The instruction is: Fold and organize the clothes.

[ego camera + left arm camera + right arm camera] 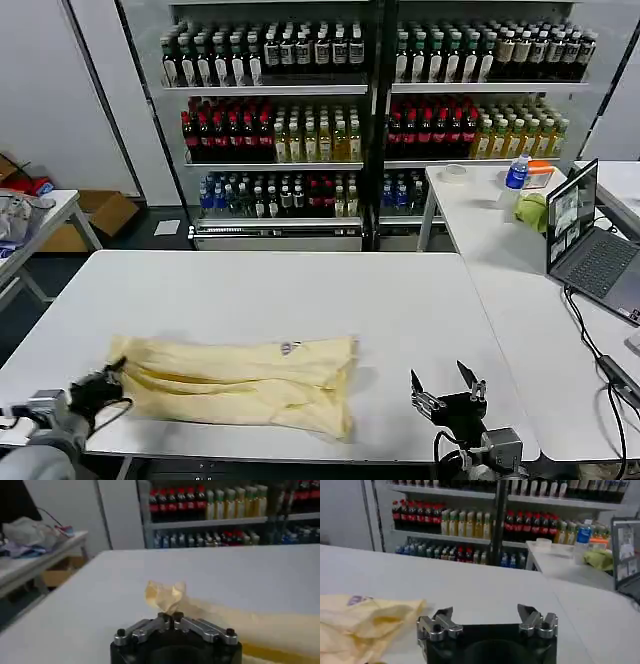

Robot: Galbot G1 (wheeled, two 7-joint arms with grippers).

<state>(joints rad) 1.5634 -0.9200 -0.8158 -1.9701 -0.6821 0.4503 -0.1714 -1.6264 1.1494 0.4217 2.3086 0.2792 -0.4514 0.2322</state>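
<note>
The shirt (240, 385) lies on the near half of the table (300, 290) as a long band folded lengthwise, its label facing up near the far edge, toward the right end. The left gripper (108, 381) sits at the band's left end with its fingers pressed together on a small pinch of fabric; the left wrist view shows that pinch (167, 597) standing up as a crumpled tuft just above the closed fingertips. The right gripper (447, 388) hovers near the table's front edge, fingers spread and holding nothing, apart from the band's right end. Risk: the grasp appears to hold only a small bite of cloth, so a pull across the table could let the fabric slip free. A one-sided lift could also drag the band and open the existing fold, since the right end is unsecured. The head view gives the full layout and the gap between right gripper and shirt. The right wrist view shows the layered, rumpled right end (367, 622) close up, with open fingers (442, 617) on either side of clear table.
</note>
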